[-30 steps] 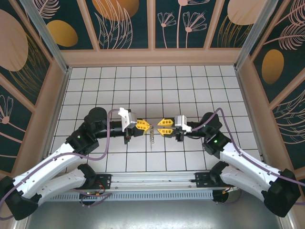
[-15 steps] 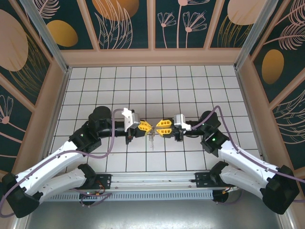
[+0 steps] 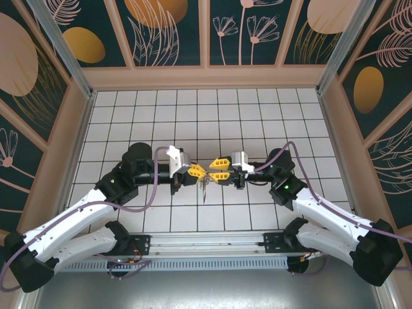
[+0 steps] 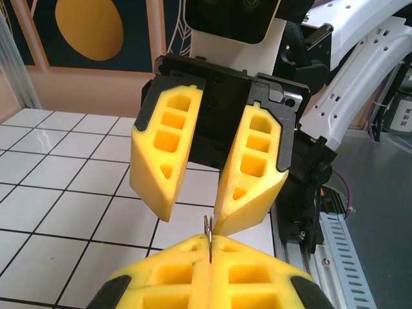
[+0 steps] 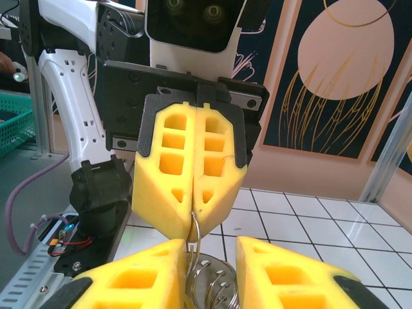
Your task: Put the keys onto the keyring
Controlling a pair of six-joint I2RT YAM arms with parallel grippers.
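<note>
The white tiled worktop (image 3: pixel 129 116) lies under both arms, which meet tip to tip above its middle. The left gripper (image 3: pixel 201 172) is clenched on the keyring (image 3: pixel 204 185), pinching a thin wire of it at the very fingertips. The rest hangs just below those tips, toward the worktop. The right gripper (image 3: pixel 212 172) faces it, released, its fingers standing apart on either side of the hanging metal.

I judge the keyring to be light, stiff and springy. Its smooth wire could slip or twist between the yellow pads, so the safest hold is flat across the wire, close to the coil, with the split end left free. The keys would be lighter still and best taken by the head.

From above, the dangling bundle is too small to make out. The right wrist view shows the left gripper (image 5: pixel 193 226) pinching the wire, with the keyring's coils (image 5: pixel 215 286) between that camera's own fingers (image 5: pixel 154 273). The left wrist view shows the wire (image 4: pixel 208 225) edge-on and the gap in the right gripper (image 4: pixel 193 222). I cannot single out any keys.
</note>
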